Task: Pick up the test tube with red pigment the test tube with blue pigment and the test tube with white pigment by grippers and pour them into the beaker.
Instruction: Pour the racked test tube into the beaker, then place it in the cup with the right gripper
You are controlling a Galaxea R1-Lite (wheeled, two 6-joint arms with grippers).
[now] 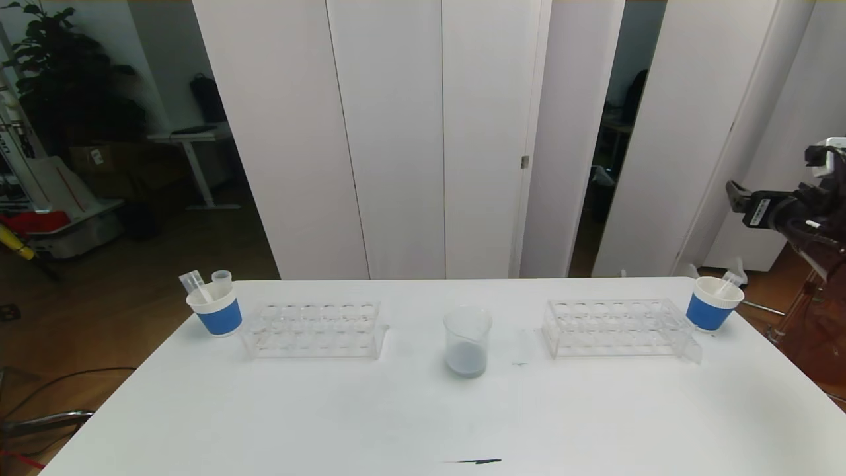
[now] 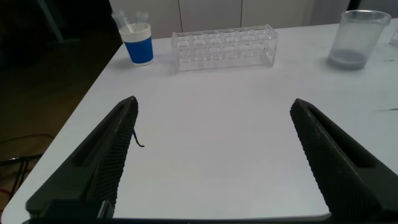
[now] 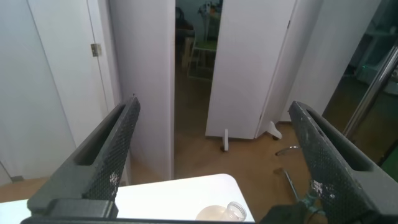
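The clear beaker [image 1: 467,344] stands at the table's middle with pale grey-white liquid in its bottom; it also shows in the left wrist view [image 2: 356,38]. No test tube with red, blue or white pigment shows. Two clear tubes [image 1: 198,284] lean in the left paper cup [image 1: 217,311], and one tube [image 1: 730,281] leans in the right cup [image 1: 710,304]; I see no colour in them. My left gripper [image 2: 214,101] hangs open over bare table near the front left, holding nothing. My right gripper [image 3: 214,102] is open and raised beyond the table's right edge [image 1: 737,195].
Two empty clear racks sit on the white table, one left of the beaker [image 1: 314,329] and one right of it [image 1: 618,327]. A thin dark mark [image 1: 479,461] lies near the front edge. White folding panels [image 1: 410,132] stand behind the table.
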